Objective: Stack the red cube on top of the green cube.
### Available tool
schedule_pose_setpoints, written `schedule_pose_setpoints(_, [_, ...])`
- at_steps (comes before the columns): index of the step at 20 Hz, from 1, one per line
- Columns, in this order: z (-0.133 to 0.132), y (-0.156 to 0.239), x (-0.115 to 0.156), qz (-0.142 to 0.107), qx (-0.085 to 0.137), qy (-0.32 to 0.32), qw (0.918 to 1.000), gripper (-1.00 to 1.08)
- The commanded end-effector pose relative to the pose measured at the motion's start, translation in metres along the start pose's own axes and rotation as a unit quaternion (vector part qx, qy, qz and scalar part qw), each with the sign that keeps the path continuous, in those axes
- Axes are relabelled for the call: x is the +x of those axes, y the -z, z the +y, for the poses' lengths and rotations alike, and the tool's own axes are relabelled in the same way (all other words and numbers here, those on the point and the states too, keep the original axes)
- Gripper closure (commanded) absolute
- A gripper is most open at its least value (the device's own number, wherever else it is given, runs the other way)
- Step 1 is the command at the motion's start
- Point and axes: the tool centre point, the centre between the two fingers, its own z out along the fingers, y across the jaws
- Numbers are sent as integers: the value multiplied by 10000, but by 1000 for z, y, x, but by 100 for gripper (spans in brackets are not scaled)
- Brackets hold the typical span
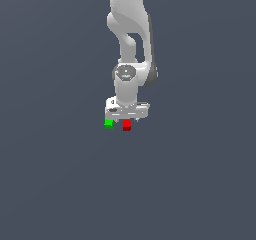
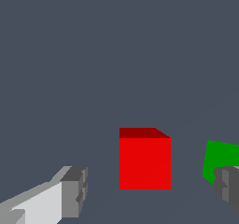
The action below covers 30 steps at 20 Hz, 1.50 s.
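Observation:
The red cube (image 1: 127, 126) sits on the grey floor just under my white gripper (image 1: 126, 119). The green cube (image 1: 108, 124) sits close beside it, toward the exterior view's left. In the wrist view the red cube (image 2: 144, 160) stands between my two grey fingertips, with a gap on each side. The gripper (image 2: 151, 190) is open and touches nothing. One fingertip (image 2: 74, 190) is well clear of the red cube. The other fingertip (image 2: 228, 185) hides part of the green cube (image 2: 221, 157).
A plain dark grey floor (image 1: 60, 184) surrounds the cubes. The white arm (image 1: 131, 44) rises above the gripper in the exterior view. Nothing else is in view.

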Motion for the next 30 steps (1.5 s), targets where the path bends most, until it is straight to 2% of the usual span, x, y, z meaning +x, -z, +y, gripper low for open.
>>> schedule_pose_setpoints(1, [0,-6,0,-4,0,0,10000,-92])
schedule_pose_setpoints(8, [0,-37,-1,-4,0,0,10000,-92])
schedule_pose_setpoints(14, [0,-46,0,-4,0,0,10000,-92])
schedule_pose_setpoints(15, [0,-46,0,-4,0,0,10000,108])
schedule_pose_setpoints(30, [0,-39,0,-4,0,0,10000,108])
